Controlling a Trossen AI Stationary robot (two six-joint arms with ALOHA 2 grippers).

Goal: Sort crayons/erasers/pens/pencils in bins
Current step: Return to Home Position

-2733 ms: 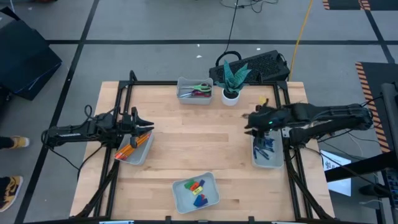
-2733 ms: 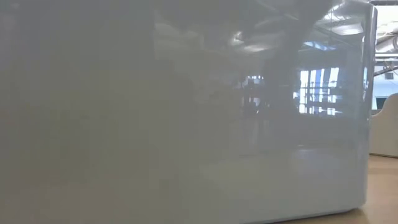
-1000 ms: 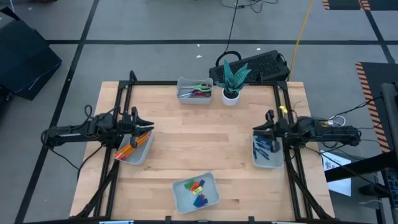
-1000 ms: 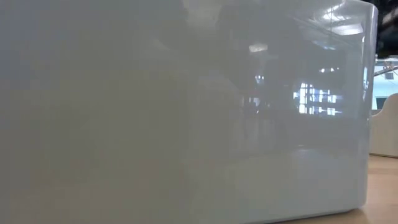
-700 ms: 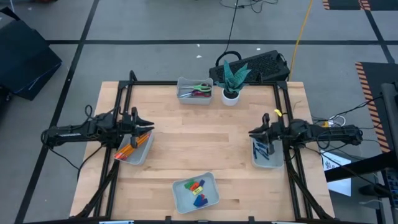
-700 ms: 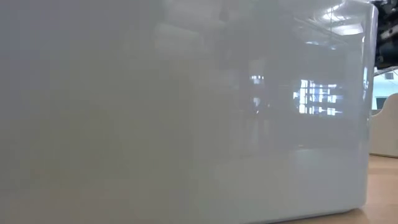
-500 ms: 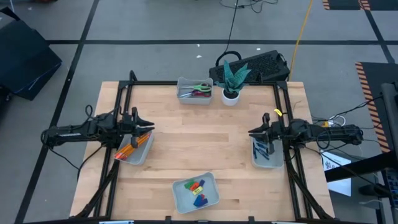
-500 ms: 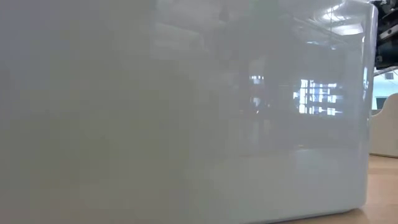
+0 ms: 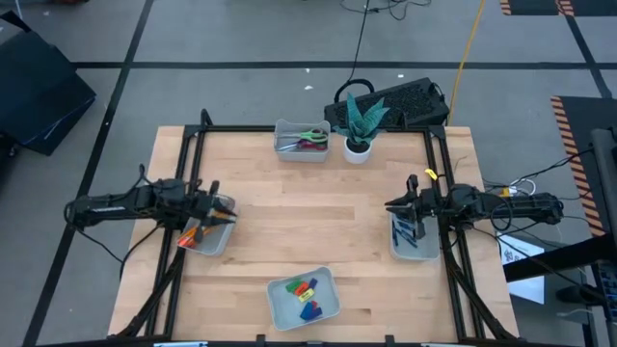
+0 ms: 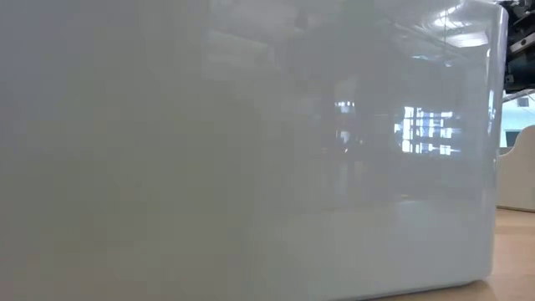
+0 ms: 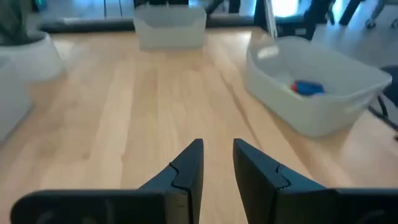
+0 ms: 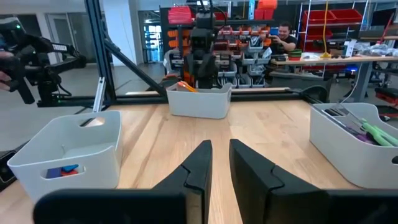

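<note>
Pencils (image 9: 196, 234) lie in the bin at my left edge (image 9: 220, 239), orange sticks running on a slant from the bin's near-left corner toward its far-right one. My left gripper (image 9: 224, 214) sits right over that bin's far end, above the pencils. From its wrist camera I see the two fingers (image 11: 188, 172) parted by a narrow gap with nothing between them, bare wood under them.

Pens (image 9: 409, 229) lie in the bin on my right side (image 9: 413, 250), dark blue sticks with their long axes running roughly front to back along the bin, a few crossed. My right gripper (image 9: 390, 204) hangs at that bin's far-left corner, just past the pens and pointing in toward the table's middle. Its fingers (image 12: 198, 167) are likewise slightly parted and hold nothing.

Erasers (image 9: 306, 292) sit in the near bin (image 9: 285, 307), well apart from both grippers: a blue one nearest me, with green, yellow and red ones just behind it. I can see a blue one (image 11: 306, 88) from the left wrist too.

At the table's back edge, a fourth bin (image 9: 284, 150) holds scissors (image 9: 312, 140) lying along its length, with a white plant pot (image 9: 358, 150) just beside it. My low camera shows a grey bin wall (image 10: 251, 150) filling most of the view.
</note>
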